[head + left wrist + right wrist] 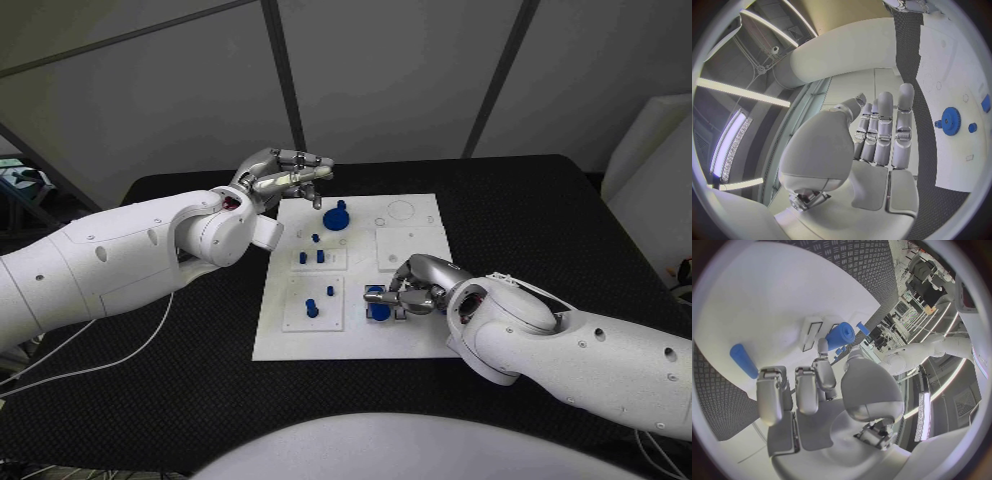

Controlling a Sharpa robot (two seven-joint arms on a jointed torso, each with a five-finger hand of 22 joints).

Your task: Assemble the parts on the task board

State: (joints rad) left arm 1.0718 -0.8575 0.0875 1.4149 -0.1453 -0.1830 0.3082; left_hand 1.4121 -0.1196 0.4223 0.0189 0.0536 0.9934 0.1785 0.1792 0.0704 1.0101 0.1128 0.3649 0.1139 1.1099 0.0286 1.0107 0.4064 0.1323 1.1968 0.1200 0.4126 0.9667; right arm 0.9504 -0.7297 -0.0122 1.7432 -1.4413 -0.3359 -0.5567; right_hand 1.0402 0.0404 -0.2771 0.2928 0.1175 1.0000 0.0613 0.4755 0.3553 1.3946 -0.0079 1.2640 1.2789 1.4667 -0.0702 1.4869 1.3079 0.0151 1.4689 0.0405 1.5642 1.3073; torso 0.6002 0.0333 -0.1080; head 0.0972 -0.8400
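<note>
The white board (353,340) is seen mid-frame; the left hand (281,177), upper left, is held empty with fingers loosely apart; the right hand (411,285) is closed on a blue cylinder (379,306), judged light, stiff, slippery, best pinched around its sides

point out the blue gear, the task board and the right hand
blue gear (950,120): left wrist view, on its toothed face
task board (418,240): head view, on a bare white part
right hand (410,283): head view, on the back of the hand
</note>
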